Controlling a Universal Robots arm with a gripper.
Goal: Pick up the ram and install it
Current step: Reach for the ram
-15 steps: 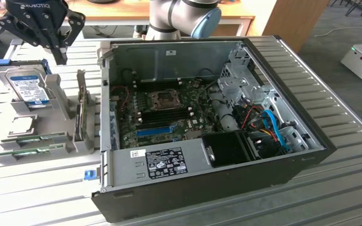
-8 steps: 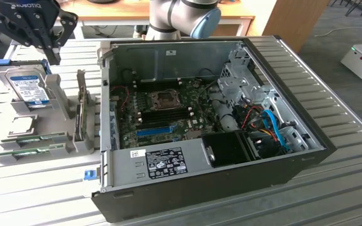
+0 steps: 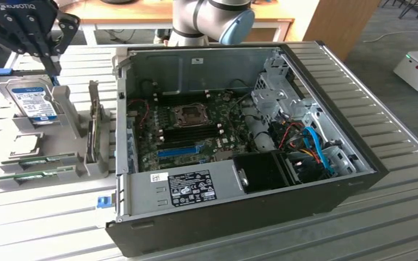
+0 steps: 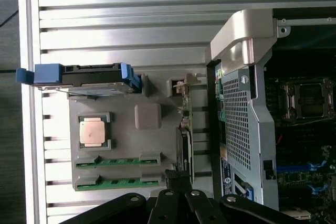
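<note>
Nearest is the black computer case [image 3: 267, 212], laid on its side with the panel off, probably so that the motherboard [image 3: 223, 138] faces up and can be reached from above; a white label [image 3: 187, 187] sits on its far inner wall. Just beside it, toward the exterior view's left, stands a grey holder [image 3: 96, 163] that gives each part its own slot. At its near end lie the nearer ram stick [image 3: 38, 176] and, just behind it, the second ram stick [image 3: 45, 159]. Each stands on its long edge in a groove with the green edge up, which looks meant to leave the top free for a pinch from above. Their long axes run across the exterior view from left to right, parallel to each other, the right ends a little farther off; the dark long slots on the motherboard seem to run roughly the same way. Farther back in the holder lie a square processor [image 3: 22, 144], an upright card [image 3: 93, 122] and a hard drive [image 3: 35, 100] stood on edge. Above the far end hangs the gripper [image 3: 51, 68], its fingers pressed together on nothing, well apart from both sticks. Farthest back is the arm [image 3: 209, 19]
</note>
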